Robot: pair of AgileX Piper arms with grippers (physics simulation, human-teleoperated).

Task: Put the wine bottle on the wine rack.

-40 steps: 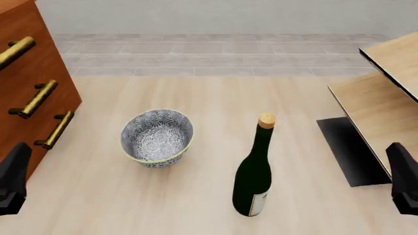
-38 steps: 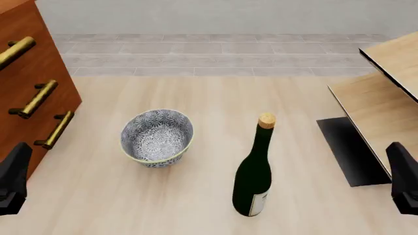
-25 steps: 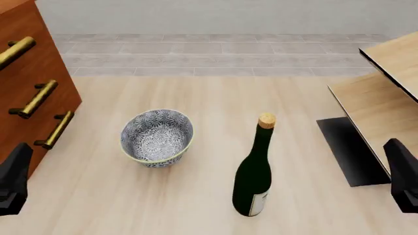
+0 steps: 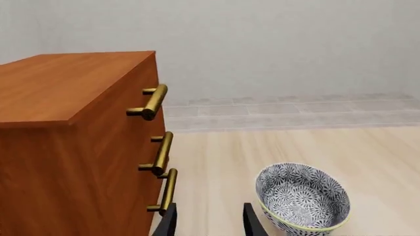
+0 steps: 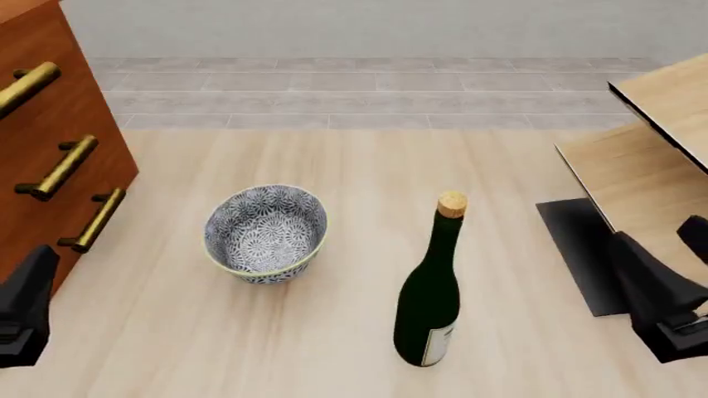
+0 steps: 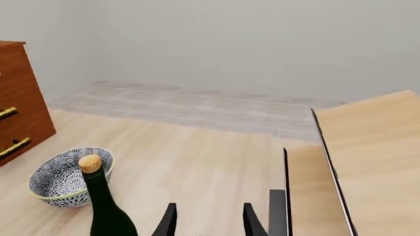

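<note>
Your right end effector (image 6: 206, 219) is open, with the tall dark green glass wine bottle (image 6: 105, 206) standing just to its left, not touching.

The wine bottle (image 5: 429, 290) stands upright on the table (image 5: 366, 166), ahead and to the left of the right gripper (image 6: 206, 221), with nothing between them. The wine rack (image 5: 652, 157) rises just to that gripper's right, its base (image 5: 586, 249) flat on the table. A bowl (image 5: 265, 230) sits beyond the bottle, farther left, just ahead and to the right of the left gripper (image 4: 206, 221). A cabinet (image 5: 50, 157) stands close on the left gripper's left, its handles (image 4: 159, 153) facing the bowl.
</note>
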